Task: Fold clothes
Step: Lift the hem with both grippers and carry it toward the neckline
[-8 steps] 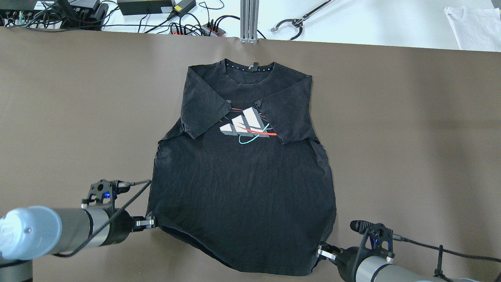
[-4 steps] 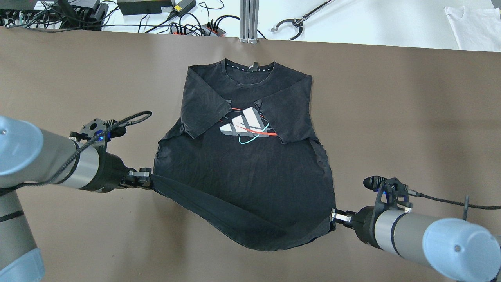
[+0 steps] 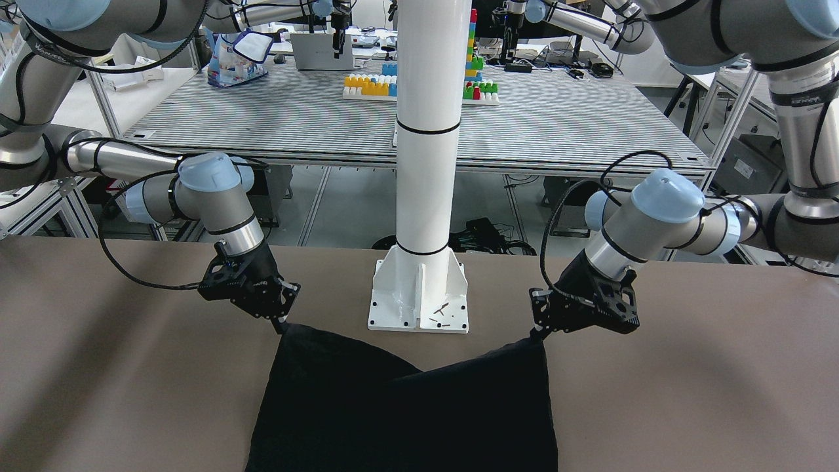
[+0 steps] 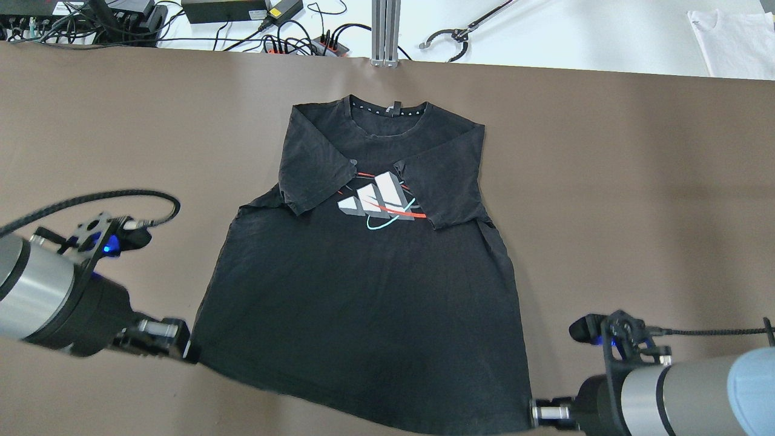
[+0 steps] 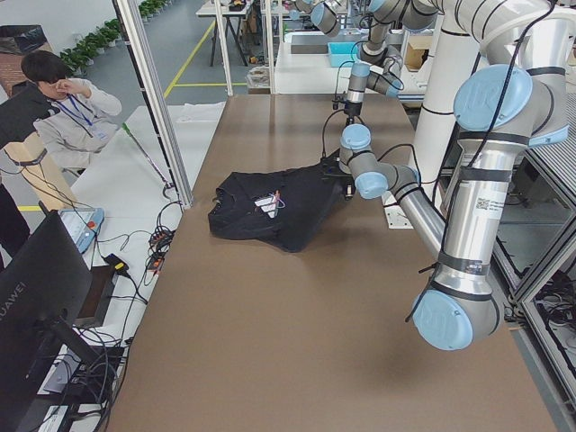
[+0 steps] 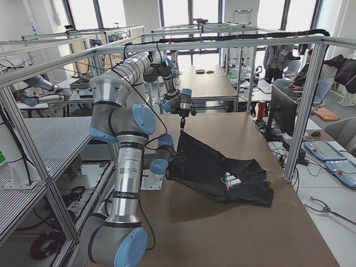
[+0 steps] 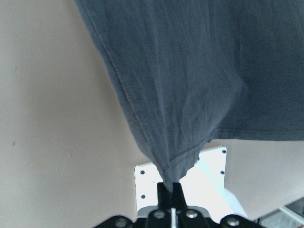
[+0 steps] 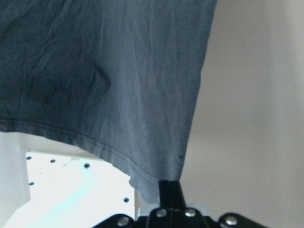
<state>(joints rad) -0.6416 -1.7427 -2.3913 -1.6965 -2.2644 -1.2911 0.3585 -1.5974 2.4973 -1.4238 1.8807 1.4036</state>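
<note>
The black T-shirt (image 4: 369,290) lies print up, with its sleeves folded inward over the white, red-striped print (image 4: 378,203) and its collar at the far side. My left gripper (image 4: 189,351) is shut on the near left hem corner (image 7: 171,171). My right gripper (image 4: 534,414) is shut on the near right hem corner (image 8: 161,175). Both hold the hem lifted and stretched above the table, in front of the white pole's base (image 3: 419,298). In the front-facing view the left gripper (image 3: 539,333) is on the right and the right gripper (image 3: 283,322) is on the left.
The brown table (image 4: 636,200) runs wide on both sides of the shirt. The white pole (image 3: 427,131) stands at the robot's edge between the arms. Cables and power bricks (image 4: 242,18), a grabber tool (image 4: 460,36) and a white garment (image 4: 732,42) lie beyond the far edge.
Both grippers, still gripping the hem corners, swung forward over the shirt half a second ago. They have come back toward the robot and apart, stretching the hem flat and lifted.
</note>
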